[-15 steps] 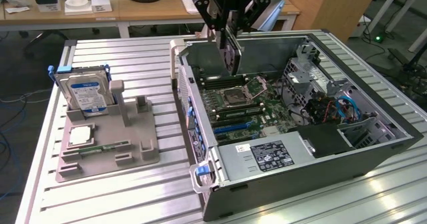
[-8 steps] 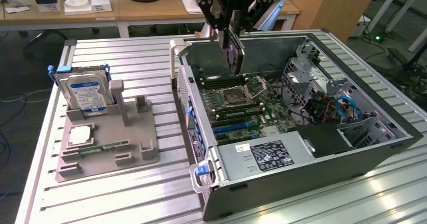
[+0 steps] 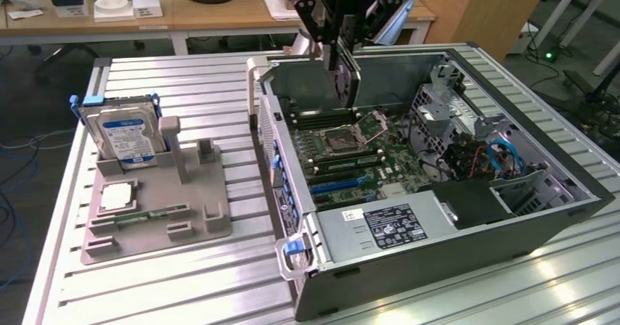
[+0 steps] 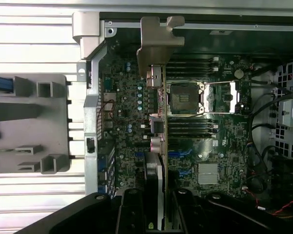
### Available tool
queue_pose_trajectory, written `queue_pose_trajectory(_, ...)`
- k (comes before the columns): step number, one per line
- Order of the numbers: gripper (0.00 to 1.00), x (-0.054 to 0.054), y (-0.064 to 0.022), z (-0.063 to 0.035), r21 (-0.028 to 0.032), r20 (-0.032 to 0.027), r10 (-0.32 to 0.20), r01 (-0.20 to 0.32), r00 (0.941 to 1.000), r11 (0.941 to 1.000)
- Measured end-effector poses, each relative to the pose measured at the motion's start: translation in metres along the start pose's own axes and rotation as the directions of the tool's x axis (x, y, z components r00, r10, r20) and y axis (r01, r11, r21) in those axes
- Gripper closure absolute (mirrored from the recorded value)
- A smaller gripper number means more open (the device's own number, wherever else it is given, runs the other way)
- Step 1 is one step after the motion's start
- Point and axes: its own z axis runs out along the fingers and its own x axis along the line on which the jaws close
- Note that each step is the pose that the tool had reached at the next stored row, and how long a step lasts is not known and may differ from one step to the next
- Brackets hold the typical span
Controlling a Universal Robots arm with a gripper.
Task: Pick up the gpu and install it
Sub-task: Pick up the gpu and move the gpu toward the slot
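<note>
The gpu (image 3: 345, 85) hangs upright, edge down, over the open computer case (image 3: 542, 158), above the motherboard (image 3: 353, 154). My gripper (image 3: 341, 46) is shut on the card's upper edge. In the wrist view the gpu (image 4: 160, 146) appears edge-on between my fingers (image 4: 132, 209). Its silver end bracket (image 4: 158, 39) points toward the case's rear wall. The card runs above the board beside the CPU socket (image 4: 185, 97). It is held clear of the board, with its lower edge inside the case opening.
A grey fixture tray (image 3: 194, 231) lies at the exterior view's left of the case. It holds a hard drive with a blue-white label (image 3: 121, 136) and a narrow memory stick (image 3: 150, 215). Cables (image 3: 484, 158) and a drive cage fill the case's right part. A power supply (image 3: 388, 227) sits at the case's near end.
</note>
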Motion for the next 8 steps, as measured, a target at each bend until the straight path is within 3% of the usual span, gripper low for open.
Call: queue_pose_trajectory(8,0.73,-0.0084,0.0002,0.0003,0.0000,0.0000,-0.002,0.002,1.0000,1.0000)
